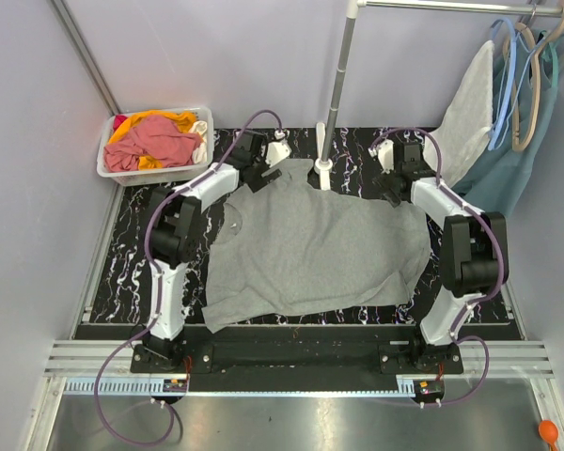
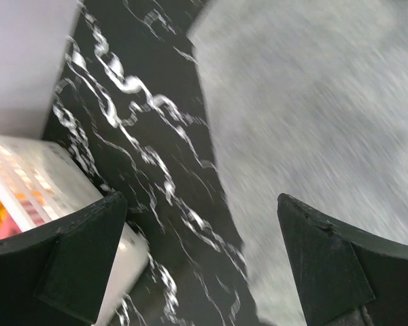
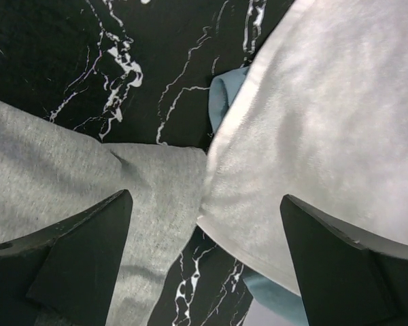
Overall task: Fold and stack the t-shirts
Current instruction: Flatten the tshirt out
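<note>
While at t-shirt [image 1: 310, 249] collar, pole base [image 1: 322, 175].

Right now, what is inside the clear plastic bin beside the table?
The clear plastic bin holds a crumpled pink garment on top of orange-yellow cloth, with some white cloth at one edge. Anything deeper is covered.

Robotics lab: aluminium rails [image 1: 94, 357], bare walls [image 1: 216, 56].
</note>
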`<state>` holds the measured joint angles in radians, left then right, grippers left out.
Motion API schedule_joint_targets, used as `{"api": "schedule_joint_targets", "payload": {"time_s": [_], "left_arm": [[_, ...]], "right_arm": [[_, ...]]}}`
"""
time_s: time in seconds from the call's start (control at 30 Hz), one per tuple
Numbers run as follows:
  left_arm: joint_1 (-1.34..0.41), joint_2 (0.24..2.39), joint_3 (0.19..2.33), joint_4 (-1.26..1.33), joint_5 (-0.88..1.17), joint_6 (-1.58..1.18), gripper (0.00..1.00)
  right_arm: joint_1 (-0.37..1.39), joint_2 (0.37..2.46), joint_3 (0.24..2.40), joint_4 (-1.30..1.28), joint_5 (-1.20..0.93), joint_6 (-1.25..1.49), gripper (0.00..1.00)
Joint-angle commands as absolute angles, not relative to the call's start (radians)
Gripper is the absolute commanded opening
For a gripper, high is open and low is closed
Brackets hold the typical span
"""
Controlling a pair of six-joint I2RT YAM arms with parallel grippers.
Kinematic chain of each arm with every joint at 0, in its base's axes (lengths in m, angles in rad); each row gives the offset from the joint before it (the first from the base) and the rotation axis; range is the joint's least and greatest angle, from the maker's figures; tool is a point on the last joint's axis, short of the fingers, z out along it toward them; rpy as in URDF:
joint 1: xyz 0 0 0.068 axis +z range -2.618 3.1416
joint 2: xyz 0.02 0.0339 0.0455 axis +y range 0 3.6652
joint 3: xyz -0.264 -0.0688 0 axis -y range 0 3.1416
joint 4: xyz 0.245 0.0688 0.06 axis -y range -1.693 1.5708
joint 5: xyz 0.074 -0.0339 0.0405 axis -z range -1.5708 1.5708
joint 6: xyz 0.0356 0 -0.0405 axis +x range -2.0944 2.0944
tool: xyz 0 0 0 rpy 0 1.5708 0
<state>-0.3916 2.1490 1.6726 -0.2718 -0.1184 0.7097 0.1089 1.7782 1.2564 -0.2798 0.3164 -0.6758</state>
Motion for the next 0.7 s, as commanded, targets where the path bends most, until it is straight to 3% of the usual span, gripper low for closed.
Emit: {"api": "schedule_joint_targets", "payload": {"time_s": [0.0, 0.2, 0.67], "left_arm": [[-0.388, 2.239, 1.804, -0.187, -0.153, 0.745, 0.99], [-0.390, 2.330, 1.867, -0.203, -0.176, 0.798, 0.99], [-0.390, 2.319, 1.717, -0.135, -0.238, 0.870, 0.99]], "right_arm": [[0.104, 1.825, 1.296, -0.235, 0.307, -0.676, 1.00], [0.101, 1.855, 1.295, -0.229, 0.292, -0.673, 1.00], [0.103, 1.931, 1.299, -0.206, 0.287, -0.718, 1.00]]}}
